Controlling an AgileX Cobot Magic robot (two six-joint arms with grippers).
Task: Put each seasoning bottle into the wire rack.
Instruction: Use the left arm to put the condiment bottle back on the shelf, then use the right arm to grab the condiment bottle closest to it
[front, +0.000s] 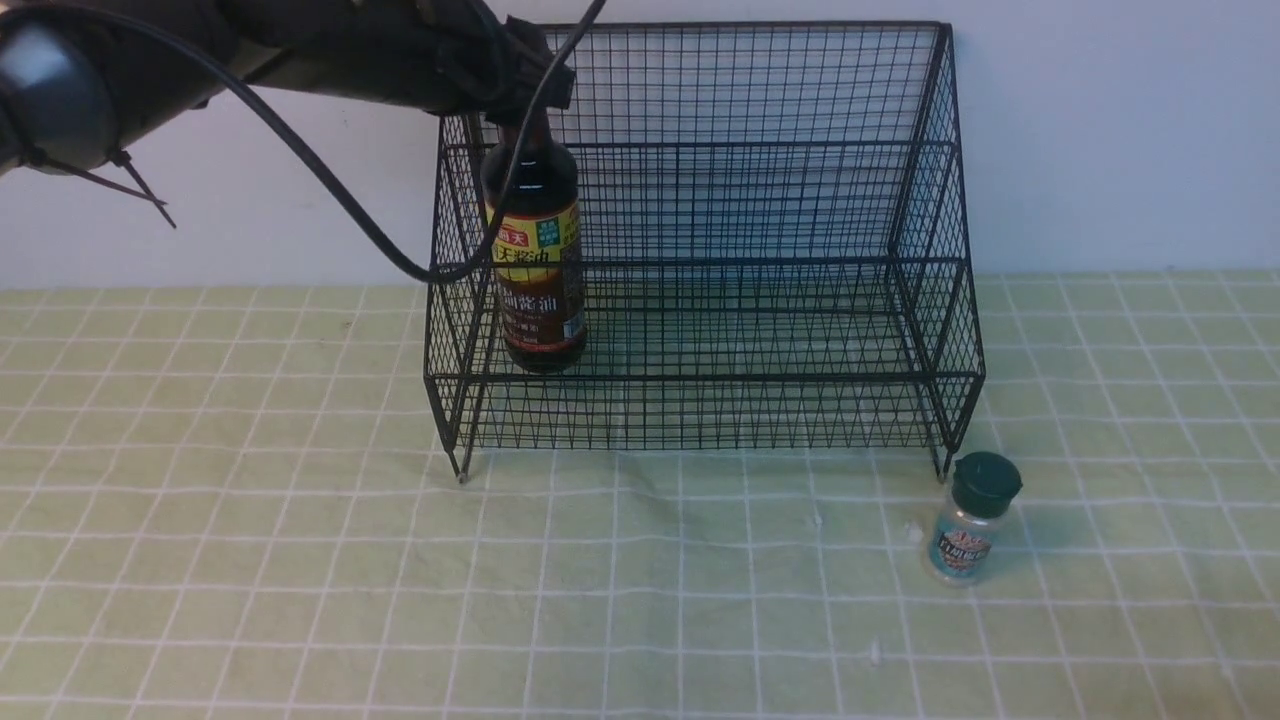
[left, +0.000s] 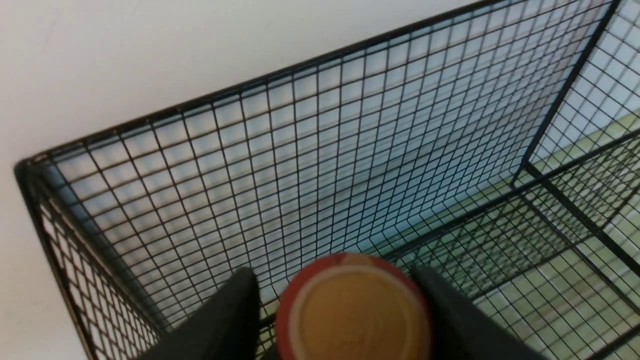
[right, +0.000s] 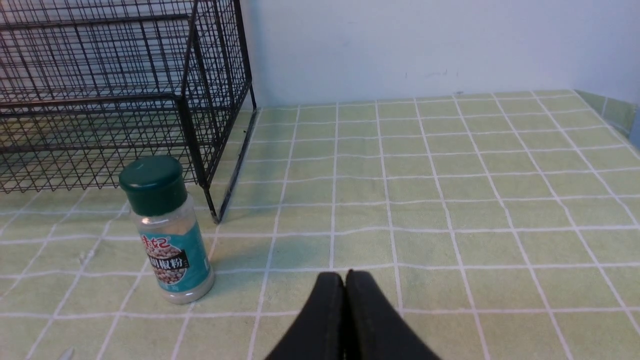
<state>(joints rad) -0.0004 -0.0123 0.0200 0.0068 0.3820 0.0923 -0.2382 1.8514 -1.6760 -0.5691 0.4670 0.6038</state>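
Observation:
The tall dark soy-sauce bottle (front: 537, 270) stands upright on the lower tier at the left end of the black wire rack (front: 760, 200). My left gripper (front: 522, 100) is over its top. In the left wrist view the brown-red cap (left: 352, 312) sits between the two fingers of the gripper (left: 332, 272), with a gap showing on one side, so the jaws are open. The small shaker jar (front: 970, 530) with a dark green cap stands on the cloth outside the rack's front right leg. My right gripper (right: 345, 275) is shut and empty, held well above the table, away from the jar (right: 167, 230).
A green checked cloth (front: 300, 560) covers the table. A white wall stands behind the rack. A black cable (front: 330, 190) hangs from my left arm across the rack's left side. The table's right edge (right: 620, 110) shows in the right wrist view.

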